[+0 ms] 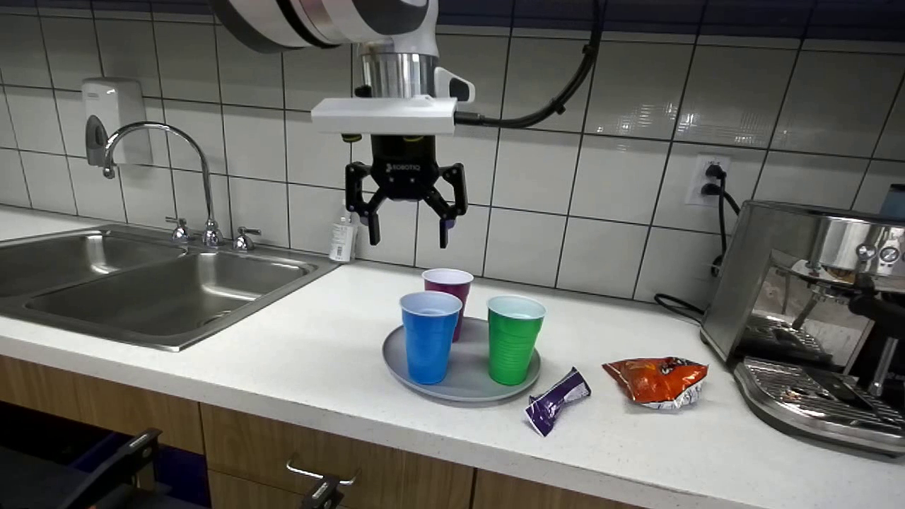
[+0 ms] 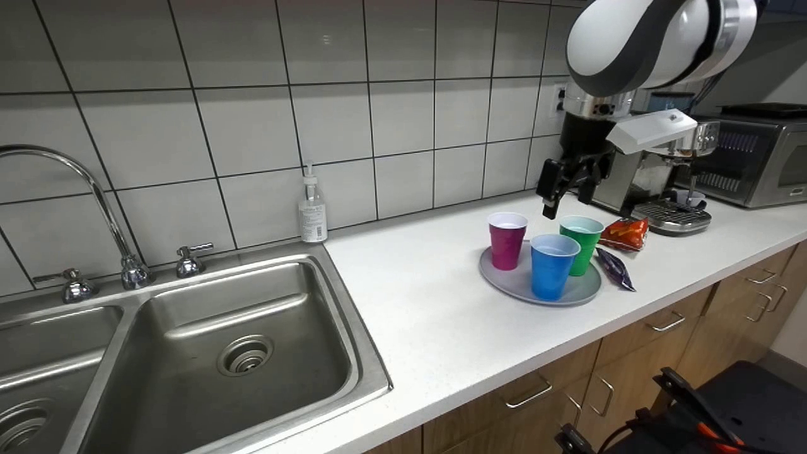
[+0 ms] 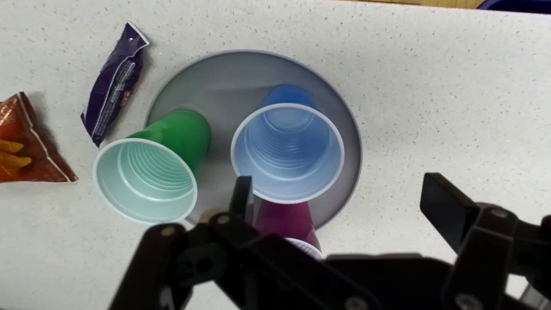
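My gripper (image 1: 409,242) hangs above the counter, open and pointing down, with nothing between its fingers. Below it stands a round grey plate (image 1: 466,353) bearing three upright plastic cups. The blue cup (image 1: 429,339) is at the front, the green cup (image 1: 515,339) beside it, and the magenta cup (image 1: 452,281) behind. In an exterior view the gripper (image 2: 567,205) is higher than all the rims and apart from them. From the wrist view, one finger (image 3: 242,196) overlaps the edge of the blue cup (image 3: 287,153), while the arm's linkage partly hides the magenta cup (image 3: 286,219).
Right of the plate lie a purple wrapper (image 1: 558,399) and an orange snack bag (image 1: 657,382). A steel espresso machine (image 1: 749,276) stands farther right. The double sink (image 1: 162,290) with its tap (image 1: 206,177) is on the left, a soap bottle (image 2: 312,211) near its back corner.
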Tool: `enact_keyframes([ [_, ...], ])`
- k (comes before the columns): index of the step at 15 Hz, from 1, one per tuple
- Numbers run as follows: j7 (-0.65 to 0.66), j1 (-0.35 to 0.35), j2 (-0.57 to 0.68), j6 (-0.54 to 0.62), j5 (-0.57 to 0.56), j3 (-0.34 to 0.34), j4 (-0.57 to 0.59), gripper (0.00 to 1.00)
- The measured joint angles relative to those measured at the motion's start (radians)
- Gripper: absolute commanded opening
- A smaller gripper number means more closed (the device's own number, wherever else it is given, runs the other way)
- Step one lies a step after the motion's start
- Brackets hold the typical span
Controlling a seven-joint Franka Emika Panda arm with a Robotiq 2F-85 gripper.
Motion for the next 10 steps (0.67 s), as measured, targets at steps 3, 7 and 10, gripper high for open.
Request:
enact_keyframes([
  [3, -0.007, 0.0, -0.042, -0.001, 0.003, -0.004, -0.025, 1.0],
  [7, -0.008, 0.0, -0.044, -0.001, 0.003, -0.005, -0.029, 1.0],
  [10, -0.008, 0.0, -0.044, -0.001, 0.003, -0.005, -0.029, 1.0],
])
